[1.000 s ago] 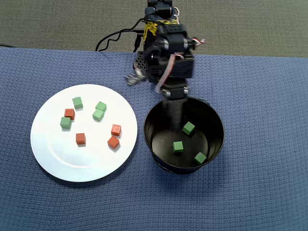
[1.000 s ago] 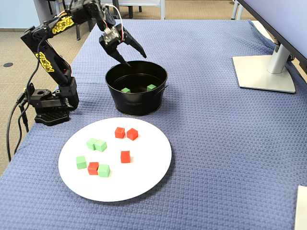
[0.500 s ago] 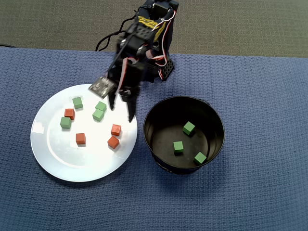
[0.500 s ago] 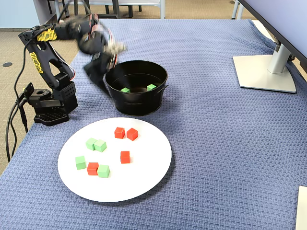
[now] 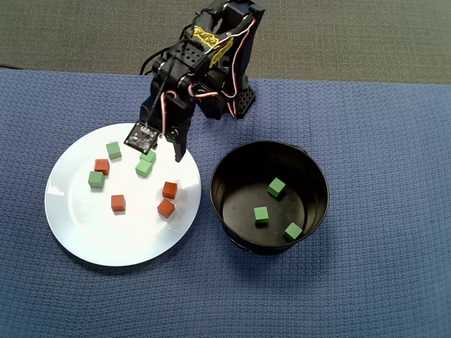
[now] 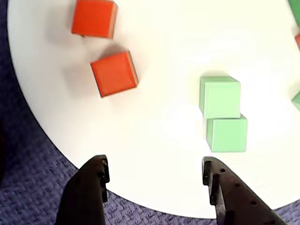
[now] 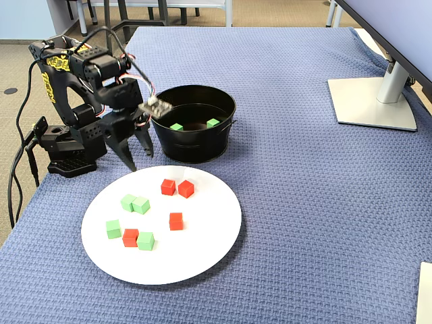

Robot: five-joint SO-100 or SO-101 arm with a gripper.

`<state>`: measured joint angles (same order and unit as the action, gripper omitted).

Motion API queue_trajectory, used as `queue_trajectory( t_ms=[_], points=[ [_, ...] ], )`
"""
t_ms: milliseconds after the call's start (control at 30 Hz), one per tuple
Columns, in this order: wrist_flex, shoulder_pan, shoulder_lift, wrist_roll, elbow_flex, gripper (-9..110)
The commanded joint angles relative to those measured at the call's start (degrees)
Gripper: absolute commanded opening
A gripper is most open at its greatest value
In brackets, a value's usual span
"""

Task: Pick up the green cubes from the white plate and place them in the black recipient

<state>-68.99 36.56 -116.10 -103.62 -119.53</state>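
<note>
Blue woven cloth underneath, the claw (image 6: 152, 180) hangs open and empty above the white plate's (image 5: 84, 232) near rim, likely needing to drop onto the touching green pair (image 6: 223, 117) before carrying one to the black pot (image 5: 310, 169).

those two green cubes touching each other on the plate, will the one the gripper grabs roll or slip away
Rolling seems unlikely: the two touching green cubes have flat faces and sit square on the white plate. Sliding looks likelier, since the plate appears glossy. The open gripper closing on one may nudge its neighbour.
</note>
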Motion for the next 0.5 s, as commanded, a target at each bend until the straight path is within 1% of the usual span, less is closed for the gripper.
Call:
queue_trajectory(
  t_ms=[0, 200, 467],
  points=[
    [-0.8, 2.7, 3.4, -1.5, 3.8, 18],
    [2.9, 6.9, 8.5, -1.2, 5.5, 20],
    [3.3, 10.4, 10.8, -7.1, 7.3, 20]
  ],
)
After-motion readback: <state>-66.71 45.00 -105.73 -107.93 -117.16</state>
